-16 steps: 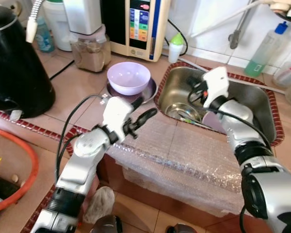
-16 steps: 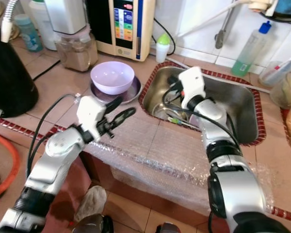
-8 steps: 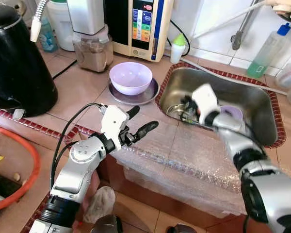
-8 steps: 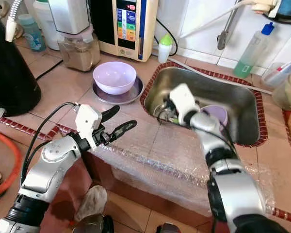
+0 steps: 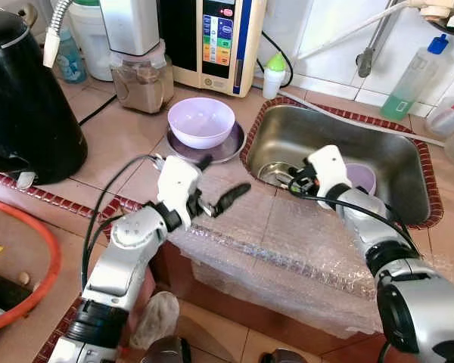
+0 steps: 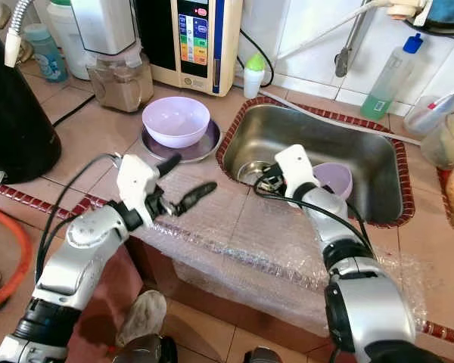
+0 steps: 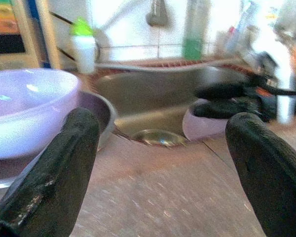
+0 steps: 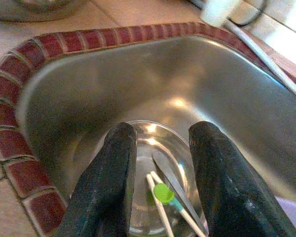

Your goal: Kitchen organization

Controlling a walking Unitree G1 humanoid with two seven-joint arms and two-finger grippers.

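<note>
Showing two purple bowls: one (image 5: 201, 121) sitting on a metal plate (image 5: 228, 147) on the counter, one (image 5: 361, 178) lying in the sink (image 5: 397, 162). Showing two grippers, left (image 5: 218, 184) and right (image 5: 293, 181). Also standing along the wall: one green soap bottle (image 5: 414, 78), one green-capped white bottle (image 5: 272, 74), one black kettle (image 5: 23, 98).

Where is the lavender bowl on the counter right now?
The lavender bowl sits on a metal plate on the tiled counter, just left of the sink and in front of the microwave.

G1 arms, silver shells
White wrist blocks, black elbow joints, loose black cables, matte black fingers (image 7: 54, 182) on each gripper
</note>
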